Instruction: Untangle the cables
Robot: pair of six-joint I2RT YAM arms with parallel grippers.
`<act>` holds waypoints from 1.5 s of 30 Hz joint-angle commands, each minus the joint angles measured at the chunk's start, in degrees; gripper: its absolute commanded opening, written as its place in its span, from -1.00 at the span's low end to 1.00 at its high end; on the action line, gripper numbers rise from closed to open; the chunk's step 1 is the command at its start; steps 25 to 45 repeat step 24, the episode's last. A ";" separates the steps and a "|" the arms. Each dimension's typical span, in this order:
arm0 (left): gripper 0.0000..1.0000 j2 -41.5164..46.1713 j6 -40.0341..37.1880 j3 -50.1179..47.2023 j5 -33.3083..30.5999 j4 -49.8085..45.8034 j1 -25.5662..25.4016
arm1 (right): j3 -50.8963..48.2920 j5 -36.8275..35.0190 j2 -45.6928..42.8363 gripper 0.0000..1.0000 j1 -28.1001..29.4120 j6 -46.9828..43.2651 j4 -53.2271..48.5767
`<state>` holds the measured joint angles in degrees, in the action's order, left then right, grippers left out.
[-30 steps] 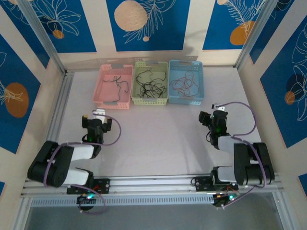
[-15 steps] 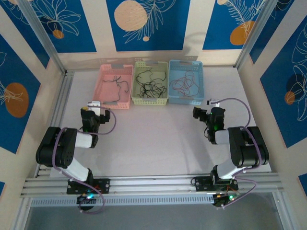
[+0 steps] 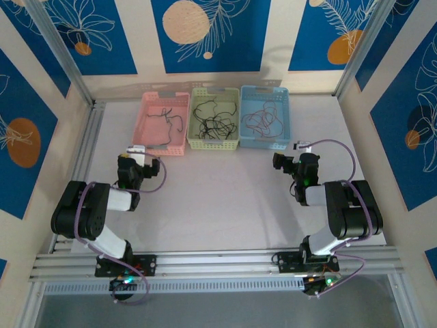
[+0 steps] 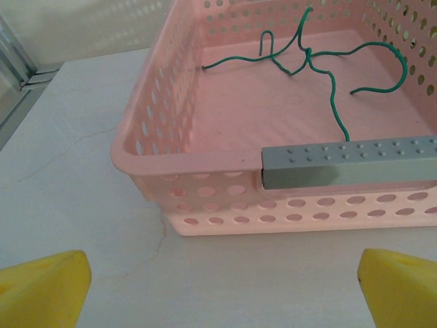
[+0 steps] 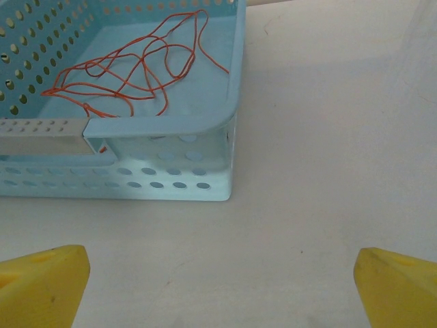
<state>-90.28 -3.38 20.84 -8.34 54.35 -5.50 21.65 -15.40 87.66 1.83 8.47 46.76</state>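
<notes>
Green cable (image 4: 308,56), thin and kinked, lay loose in the pink basket (image 4: 191,160) just ahead of the left gripper (image 4: 220,290), whose yellow fingertips stood wide apart and empty. The right gripper (image 5: 218,283) gaped likewise before the blue basket (image 5: 171,125), where orange-red cable (image 5: 130,68) looped. Both baskets were perforated plastic on a matte white table (image 4: 75,178). Between them, black cables (image 3: 213,119) lay in the pale green basket (image 3: 214,145).

Left arm (image 3: 92,210), right arm (image 3: 347,213) folded; jaws wide apart.
</notes>
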 commanded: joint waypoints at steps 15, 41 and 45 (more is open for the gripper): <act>1.00 0.80 -0.15 0.32 1.57 -0.20 -0.13 | 1.11 -0.05 -0.38 0.99 0.20 -1.16 1.76; 1.00 0.81 -0.05 0.43 1.77 -0.46 -0.01 | 1.12 0.53 -0.36 0.99 0.01 -1.09 1.64; 1.00 0.81 -0.05 0.43 1.77 -0.46 -0.01 | 1.12 0.53 -0.36 0.99 0.01 -1.09 1.64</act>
